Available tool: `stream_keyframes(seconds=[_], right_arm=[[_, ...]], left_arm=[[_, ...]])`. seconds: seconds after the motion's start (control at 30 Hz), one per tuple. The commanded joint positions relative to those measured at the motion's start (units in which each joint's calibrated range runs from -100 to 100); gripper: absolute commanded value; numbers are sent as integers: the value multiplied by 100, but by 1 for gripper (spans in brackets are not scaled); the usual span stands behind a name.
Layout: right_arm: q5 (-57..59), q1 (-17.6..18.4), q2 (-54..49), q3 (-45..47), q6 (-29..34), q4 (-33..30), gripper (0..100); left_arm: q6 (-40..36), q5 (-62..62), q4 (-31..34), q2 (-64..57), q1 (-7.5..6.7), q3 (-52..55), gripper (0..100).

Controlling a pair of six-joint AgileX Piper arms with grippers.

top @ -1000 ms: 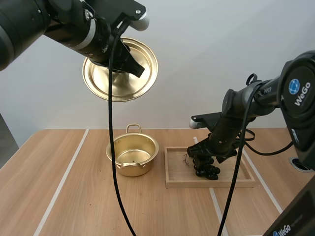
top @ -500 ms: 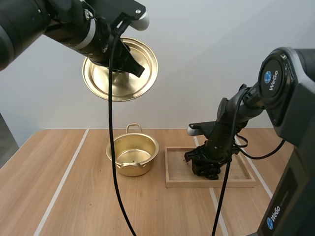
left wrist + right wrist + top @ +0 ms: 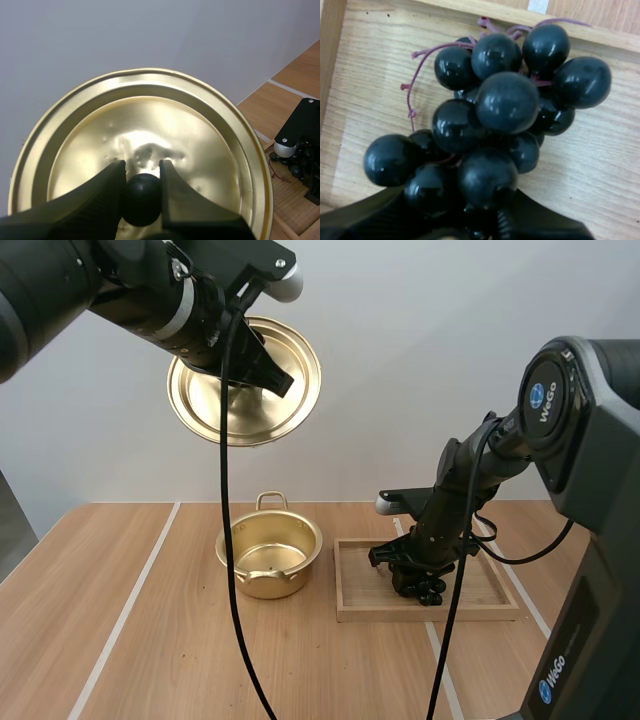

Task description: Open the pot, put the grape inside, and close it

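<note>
Gripping the lid knob [image 3: 142, 199], left claw [image 3: 141, 169] hangs high; right claw [image 3: 472, 212] pinches the grapes [image 3: 506, 102].

Left fingers [image 3: 95, 200] raised, pinching, right fingers [image 3: 540, 231] low

My right end effector [image 3: 470, 212] pinches grapes [image 3: 492, 112] on wooden tray [image 3: 605, 165].

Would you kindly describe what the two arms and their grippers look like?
Both arms are black with rounded joints. The right arm carries a blue round logo and white "WeGo" lettering; the left arm has a silver band. The left gripper and right gripper have black tapered fingers; the left's inner faces are ribbed.
</note>
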Motion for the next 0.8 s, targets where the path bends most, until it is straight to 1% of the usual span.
stream_keyframes(seconds=[0.0,0.2,0.3,0.43,0.63,0.73,0.77], right_arm=[[-44,-9,-37,-32,-64,-195,0],[7,-9,-481,-60,-64,-231,0],[231,-9,-814,-245,-64,-231,0],[658,-9,-1214,-589,-64,-231,0],[1414,-9,-1507,-1233,-64,-97,0],[1771,-9,-1521,-1590,-215,65,0],[1969,-9,-1521,-1698,-302,214,0]], left_arm=[[-29,-187,-25,-59,-21,-59,0],[-29,-206,-23,-116,-21,-59,0],[-29,-382,-23,-179,-21,-59,0],[-29,-383,-23,-301,-21,-270,0],[-168,-370,-23,-448,-21,-769,0],[-177,-328,-23,-525,-21,-980,0],[-212,-328,-23,-556,-21,-1064,0]])
